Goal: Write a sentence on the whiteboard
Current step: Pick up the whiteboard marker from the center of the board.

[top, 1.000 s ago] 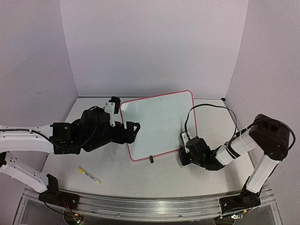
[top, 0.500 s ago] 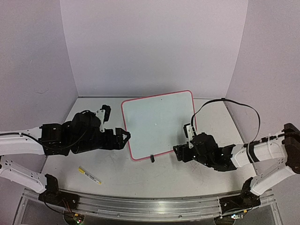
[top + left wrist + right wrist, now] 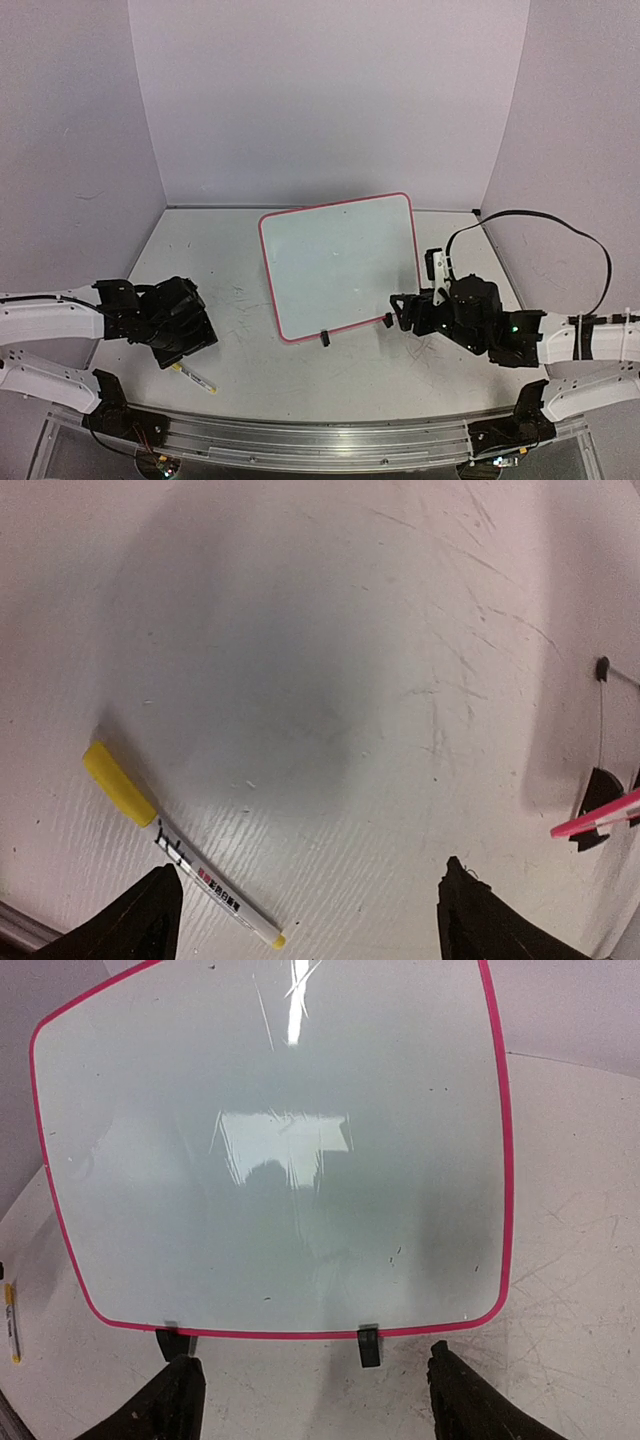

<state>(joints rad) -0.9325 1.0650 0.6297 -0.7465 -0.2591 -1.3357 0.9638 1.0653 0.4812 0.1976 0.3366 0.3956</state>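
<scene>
- Top external view: the whiteboard [image 3: 340, 265] is a white rectangle with a red-pink rim and rounded corners, turned slightly askew. Two black clip feet [image 3: 323, 339] sit on its near edge.
- Its face is glossy with a glare patch; any writing is too faint to read.
- It sits mid-bench [image 3: 250, 300], toward 12 o'clock.
- The right pincer [image 3: 320, 1400] is spread wide and empty at the board's 5 o'clock corner, just short of the rim and not touching.
- The left pincer [image 3: 310, 920] gapes empty at the board's 8 o'clock, well apart, above a yellow-capped marker [image 3: 175, 850].
- Bare scratched bench separates the left pincer from the board.
- The board's far edge nears the back wall [image 3: 320, 100].
</scene>
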